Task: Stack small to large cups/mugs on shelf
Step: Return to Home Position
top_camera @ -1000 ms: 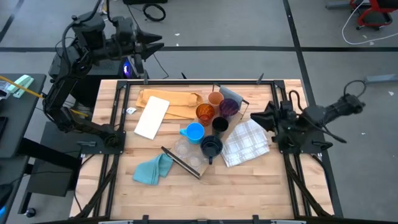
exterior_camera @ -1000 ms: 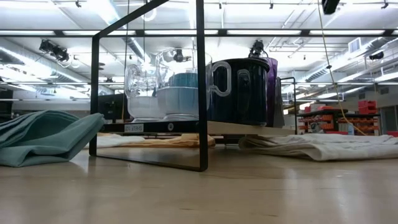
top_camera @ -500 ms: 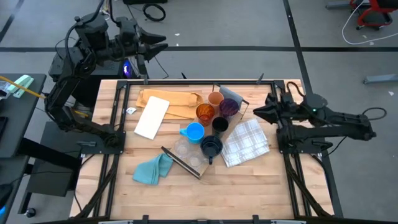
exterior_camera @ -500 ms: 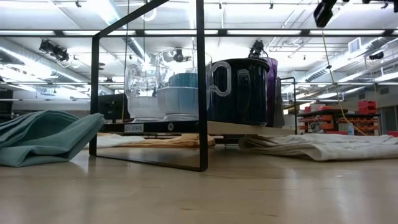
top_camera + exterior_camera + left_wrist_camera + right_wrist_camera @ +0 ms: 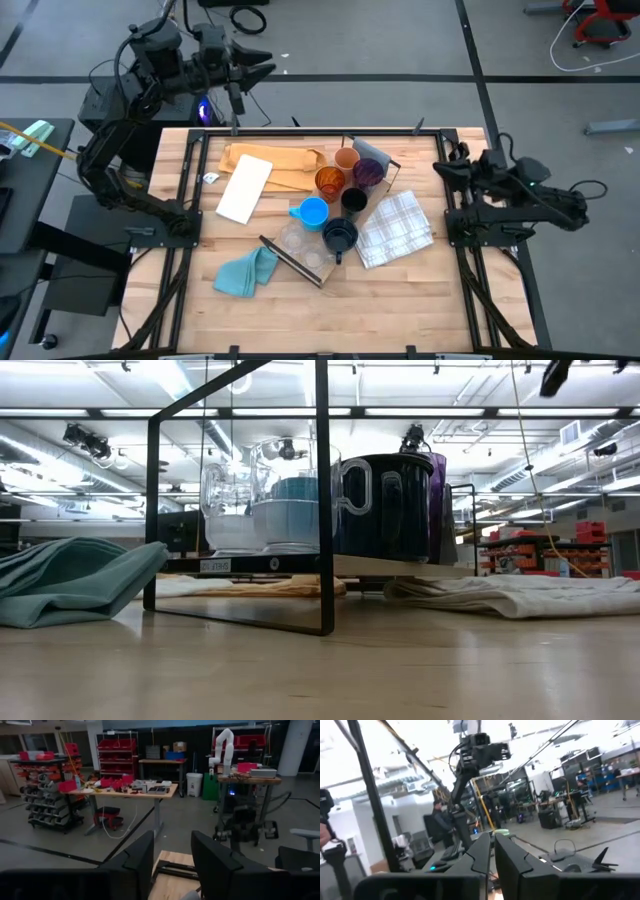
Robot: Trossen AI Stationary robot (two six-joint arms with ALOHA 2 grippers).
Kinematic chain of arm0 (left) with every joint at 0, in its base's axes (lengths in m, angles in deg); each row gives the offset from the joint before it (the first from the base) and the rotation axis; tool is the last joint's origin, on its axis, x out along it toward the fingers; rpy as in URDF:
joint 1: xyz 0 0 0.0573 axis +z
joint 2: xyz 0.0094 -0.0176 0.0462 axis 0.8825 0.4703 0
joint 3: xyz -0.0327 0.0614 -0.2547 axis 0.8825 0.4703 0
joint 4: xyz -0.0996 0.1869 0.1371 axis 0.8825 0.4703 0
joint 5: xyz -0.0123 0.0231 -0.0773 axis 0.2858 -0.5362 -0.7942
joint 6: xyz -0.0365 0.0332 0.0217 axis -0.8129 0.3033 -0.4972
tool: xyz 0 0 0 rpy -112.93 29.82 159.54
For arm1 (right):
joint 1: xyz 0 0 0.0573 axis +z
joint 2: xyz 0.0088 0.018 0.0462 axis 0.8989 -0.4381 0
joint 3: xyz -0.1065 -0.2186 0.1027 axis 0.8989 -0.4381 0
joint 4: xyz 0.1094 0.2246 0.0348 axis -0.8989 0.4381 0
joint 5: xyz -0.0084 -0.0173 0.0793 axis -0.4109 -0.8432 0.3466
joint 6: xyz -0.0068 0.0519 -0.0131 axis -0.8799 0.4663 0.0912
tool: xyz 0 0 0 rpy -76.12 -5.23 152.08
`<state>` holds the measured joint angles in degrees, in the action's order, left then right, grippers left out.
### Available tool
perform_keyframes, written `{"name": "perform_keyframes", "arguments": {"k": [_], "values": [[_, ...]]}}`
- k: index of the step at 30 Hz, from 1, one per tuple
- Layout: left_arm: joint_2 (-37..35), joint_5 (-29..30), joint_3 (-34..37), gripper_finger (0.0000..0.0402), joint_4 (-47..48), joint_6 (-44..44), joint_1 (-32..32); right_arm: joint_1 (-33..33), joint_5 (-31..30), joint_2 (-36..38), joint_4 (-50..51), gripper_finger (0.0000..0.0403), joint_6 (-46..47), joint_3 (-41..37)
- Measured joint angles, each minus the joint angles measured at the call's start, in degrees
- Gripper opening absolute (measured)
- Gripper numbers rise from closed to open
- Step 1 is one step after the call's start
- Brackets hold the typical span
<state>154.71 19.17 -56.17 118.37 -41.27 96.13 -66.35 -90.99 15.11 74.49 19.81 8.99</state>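
Right arm has pulled back over the last second. The right gripper no longer reaches in toward the white checked cloth; it now sits folded at the table's right edge, well apart from the shelf. Its fingers are nearly together, with only a thin slit between them in the right wrist view. The left gripper hangs high beyond the back-left corner, little moved, fingers apart and empty. Cups unchanged. They stand along the shelf, which lies diagonally mid-table: tan cup, amber translucent cup, purple tumbler, black cup, light blue mug, dark mug, then the clear cups at the near end. The low view shows those it catches upright, side by side, none nested. Judgement: stacking is not done yet and the arms are clear of the cups.
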Motion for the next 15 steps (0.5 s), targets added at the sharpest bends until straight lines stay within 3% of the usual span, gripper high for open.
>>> {"name": "perform_keyframes", "arguments": {"k": [5, 12, 15], "values": [[-0.10, 0.25, 0.00, 0.0144, -0.36, 0.00, 0.01, 0.00, -1.39, 4.63, -10.01, 0.0031, 0.82, -8.39], [-0.10, 0.25, 0.00, 0.0136, -0.35, 0.00, 0.03, 0.00, -1.64, 6.89, -12.23, 0.0030, 1.52, -14.12], [-0.10, 0.25, 0.00, 0.0136, -0.37, 0.00, 0.01, 0.00, -1.77, 7.18, -17.74, 0.0027, 1.67, -17.80]]}}
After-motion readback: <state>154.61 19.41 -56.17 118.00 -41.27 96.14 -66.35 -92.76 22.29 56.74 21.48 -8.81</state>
